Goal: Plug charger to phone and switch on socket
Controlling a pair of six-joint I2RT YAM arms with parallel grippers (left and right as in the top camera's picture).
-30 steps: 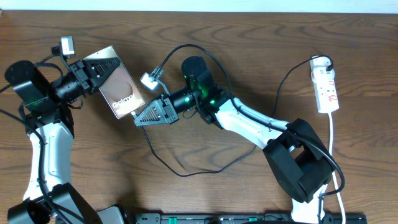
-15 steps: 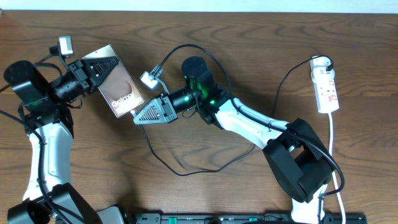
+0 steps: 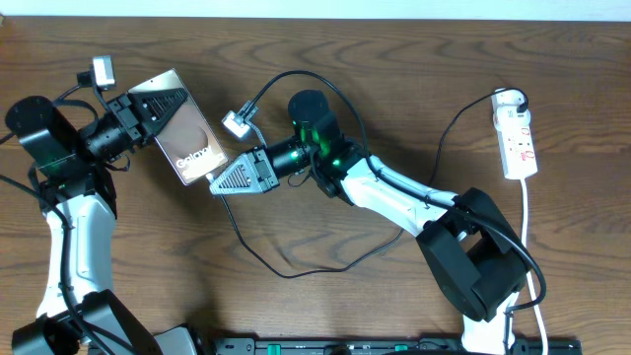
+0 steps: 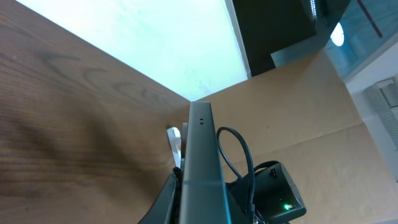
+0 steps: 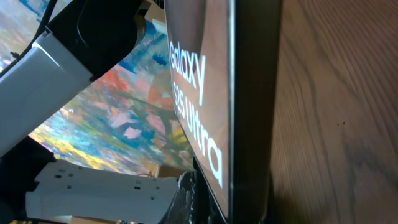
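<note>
The phone point(image 3: 187, 138), bronze-grey with white "Galaxy" lettering, is held off the table at the left, and my left gripper point(image 3: 158, 113) is shut on its upper part. In the left wrist view the phone point(image 4: 202, 155) shows edge-on between the fingers point(image 4: 166, 200). My right gripper point(image 3: 215, 184) is shut at the phone's lower end. The charger point(image 3: 286, 275), a thin black cable, leads out from under it, loops across the table and runs to the socket point(image 3: 517, 138) at the far right. In the right wrist view the phone point(image 5: 249, 93) fills the middle of the frame and hides the plug tip.
The socket's white cord point(image 3: 529, 237) runs down the right side toward the front edge. The right arm's body point(image 3: 414, 202) lies across the table's middle. A black rail point(image 3: 394, 345) runs along the front edge.
My right gripper has edged slightly toward the far side, at the phone's lower end. The left arm and the phone have stayed put.
</note>
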